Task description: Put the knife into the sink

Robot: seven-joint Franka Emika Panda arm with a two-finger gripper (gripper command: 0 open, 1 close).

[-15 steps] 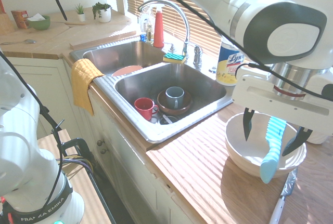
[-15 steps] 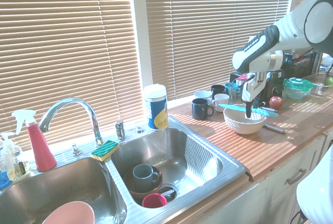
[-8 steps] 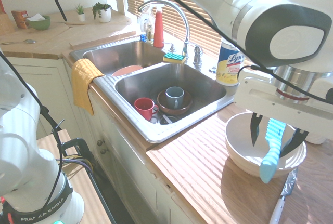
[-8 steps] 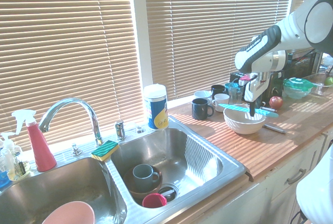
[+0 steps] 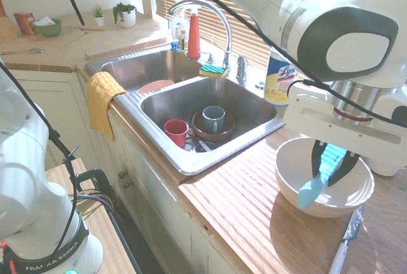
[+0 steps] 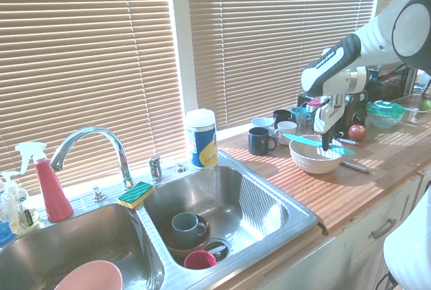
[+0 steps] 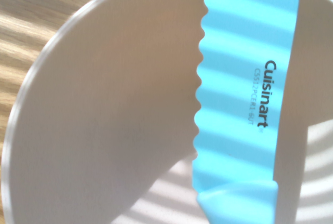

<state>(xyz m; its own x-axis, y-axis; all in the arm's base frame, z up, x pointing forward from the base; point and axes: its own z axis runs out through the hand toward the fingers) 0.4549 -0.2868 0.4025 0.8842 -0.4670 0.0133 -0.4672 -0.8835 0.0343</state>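
Turquoise-blue striped plastic knife [image 5: 320,173] lies across the wide white ceramic bowl [image 5: 289,182] on the wooden tabletop [image 5: 241,217], right of the stainless steel two-basin sink [image 5: 191,159], with the end effector [image 5: 332,164] pinching it from above. The grasp step looks nearly done. Next comes a lift clear of the bowl, then a carry left over a basin.

The knife [image 7: 244,94] runs off the wrist view's edges — its tip visible past the jaws elsewhere.
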